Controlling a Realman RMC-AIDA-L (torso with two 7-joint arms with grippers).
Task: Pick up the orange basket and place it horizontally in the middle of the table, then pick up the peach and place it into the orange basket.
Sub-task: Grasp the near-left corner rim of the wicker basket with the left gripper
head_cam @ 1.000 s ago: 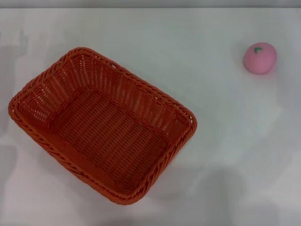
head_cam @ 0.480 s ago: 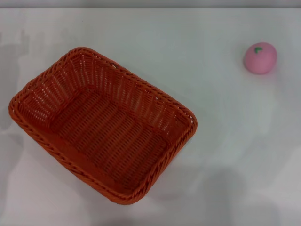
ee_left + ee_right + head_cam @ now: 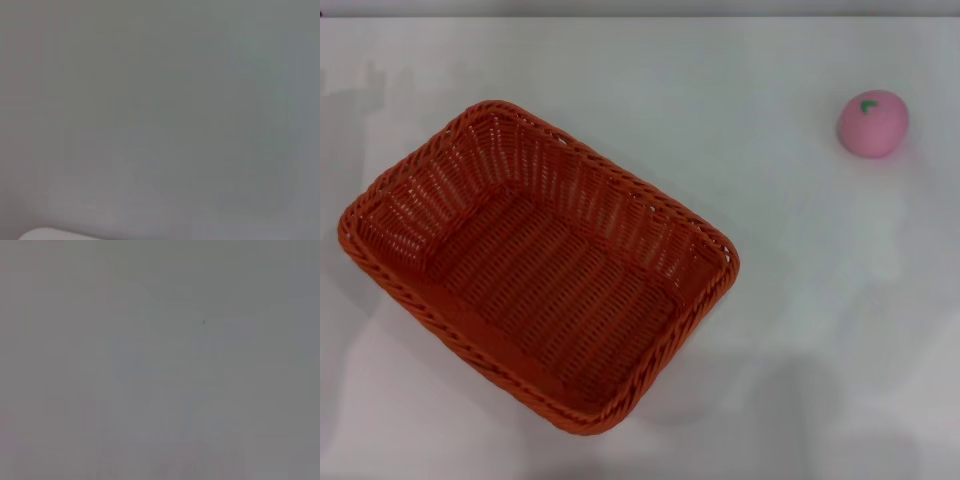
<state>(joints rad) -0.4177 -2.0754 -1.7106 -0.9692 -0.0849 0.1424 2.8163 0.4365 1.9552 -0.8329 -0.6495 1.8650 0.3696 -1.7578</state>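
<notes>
1. In your head view the orange basket [image 3: 535, 265] sits on the table [image 3: 770, 300] toward the left side. It is turned at a slant, one short end toward the far left and the other toward the near middle, so it does not lie square to the table's edges.
2. The basket stands upright with its open top facing up, and nothing lies inside it.
3. The peach [image 3: 872, 123] rests on the table at the far right, well apart from the basket, with its green leaf mark on top.
4. You see neither the left gripper nor the right gripper in the head view, so their fingers cannot be judged.
5. Your left wrist view gives only a plain grey field with a pale curved patch at one edge, possibly a table corner, though it is too vague to say.
6. Your right wrist view is plain grey throughout.
</notes>
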